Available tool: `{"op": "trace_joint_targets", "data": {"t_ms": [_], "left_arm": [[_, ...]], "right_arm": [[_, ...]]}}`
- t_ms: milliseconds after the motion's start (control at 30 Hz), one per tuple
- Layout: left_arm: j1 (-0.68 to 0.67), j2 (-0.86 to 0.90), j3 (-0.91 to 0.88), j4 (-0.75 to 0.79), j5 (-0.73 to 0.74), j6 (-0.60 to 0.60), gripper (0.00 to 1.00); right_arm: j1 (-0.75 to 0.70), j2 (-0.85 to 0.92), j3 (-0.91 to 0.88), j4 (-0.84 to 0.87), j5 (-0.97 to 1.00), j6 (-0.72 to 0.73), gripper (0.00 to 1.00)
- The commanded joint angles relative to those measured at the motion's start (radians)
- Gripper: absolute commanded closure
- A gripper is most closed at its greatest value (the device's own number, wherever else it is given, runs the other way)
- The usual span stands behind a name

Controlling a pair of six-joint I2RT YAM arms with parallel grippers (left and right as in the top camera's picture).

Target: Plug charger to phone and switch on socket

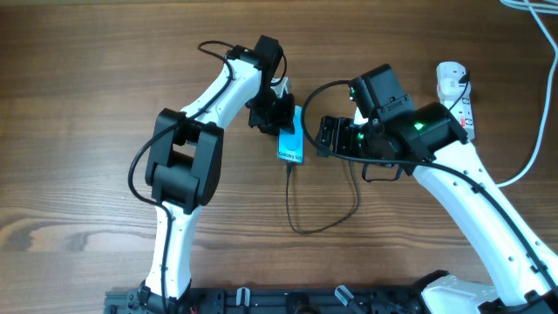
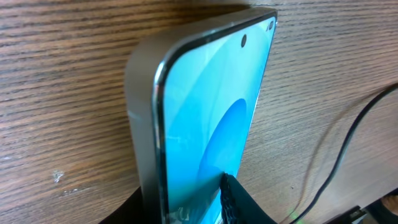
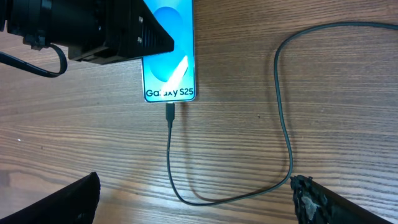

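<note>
The phone (image 1: 292, 144) lies mid-table with its turquoise screen up, seen close in the left wrist view (image 2: 211, 112). My left gripper (image 1: 277, 118) sits over its upper end. The phone's upper end lies between the jaws (image 2: 186, 199), one finger (image 2: 239, 202) against the screen and the other at its silver side. The thin black charger (image 1: 305, 228) loops below the phone, and its connector (image 3: 170, 112) meets the phone's lower edge (image 3: 171, 93). My right gripper (image 1: 324, 138) hovers open just right of the phone, its jaws (image 3: 196, 186) wide over the cable loop. The white socket (image 1: 457, 96) lies at the far right.
A pale thick cable (image 1: 540, 87) runs down the right edge of the table past the socket. The left arm's black body (image 3: 87, 31) covers the phone's upper part in the right wrist view. Bare wood lies left of and below the cable loop.
</note>
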Motion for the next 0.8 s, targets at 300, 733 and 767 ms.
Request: {"op": "trace_joint_targets", "data": {"t_ms": [300,733,767], "left_arm": [[-0.004,0.019,0.001,-0.019,-0.053,-0.002,0.61],[0.034,-0.135,0.009,-0.031,-0.101,-0.003,0.00],[0.043,-0.186,0.009,-0.033,-0.137,-0.002,0.00]], "right_arm": [[0.000,-0.017,0.010,-0.007,0.021,0.014,0.00],[-0.066,-0.017,0.010,-0.072,0.246,0.133,0.00],[-0.105,-0.017,0.010,-0.072,0.246,0.109,0.00]]}}
